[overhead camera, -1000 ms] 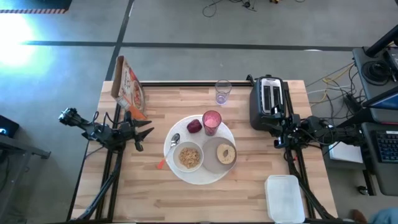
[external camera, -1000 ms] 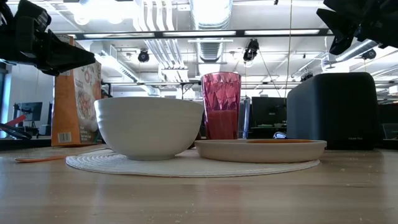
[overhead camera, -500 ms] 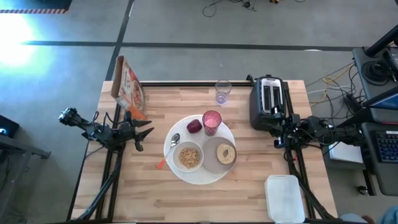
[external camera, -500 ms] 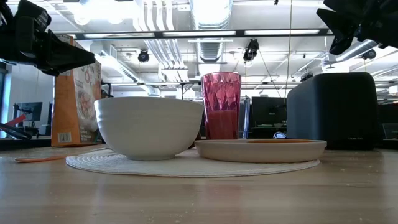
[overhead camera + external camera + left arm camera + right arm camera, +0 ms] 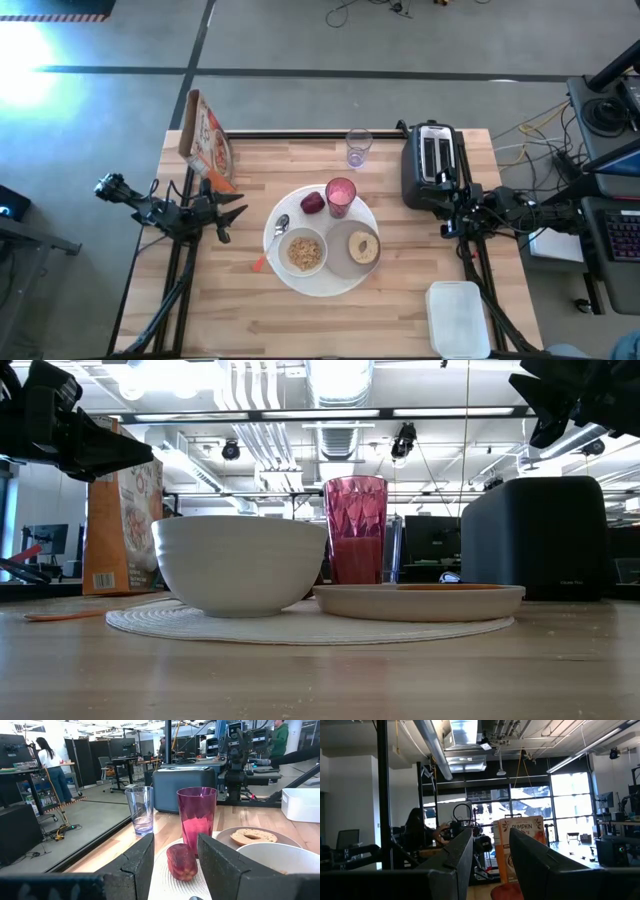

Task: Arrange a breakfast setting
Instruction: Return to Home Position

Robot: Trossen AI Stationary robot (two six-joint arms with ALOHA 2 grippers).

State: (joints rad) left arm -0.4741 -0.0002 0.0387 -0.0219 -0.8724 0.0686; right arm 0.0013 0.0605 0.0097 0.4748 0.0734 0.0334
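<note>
A large round white placemat (image 5: 322, 278) lies at the table's middle. On it stand a small white bowl (image 5: 304, 251) of cereal and a small grey plate (image 5: 347, 262) bearing a bagel half (image 5: 364, 247). Toward the far side of it are a pink tumbler (image 5: 341, 196) and a red apple (image 5: 313, 204). An orange-handled spoon (image 5: 276, 237) lies with its bowl on the placemat's left rim and its handle on the table. My left gripper (image 5: 238, 211) hangs open left of the placemat, aimed at the apple (image 5: 182, 862). My right gripper (image 5: 446, 224) hangs partly shut right of it.
A black toaster (image 5: 431, 160) stands at the far right, beside my right arm. A clear glass (image 5: 359, 148) is at the far middle, and a cereal box (image 5: 208, 135) at the far left corner. A white container (image 5: 459, 318) sits at the near right corner. People show in the room beyond.
</note>
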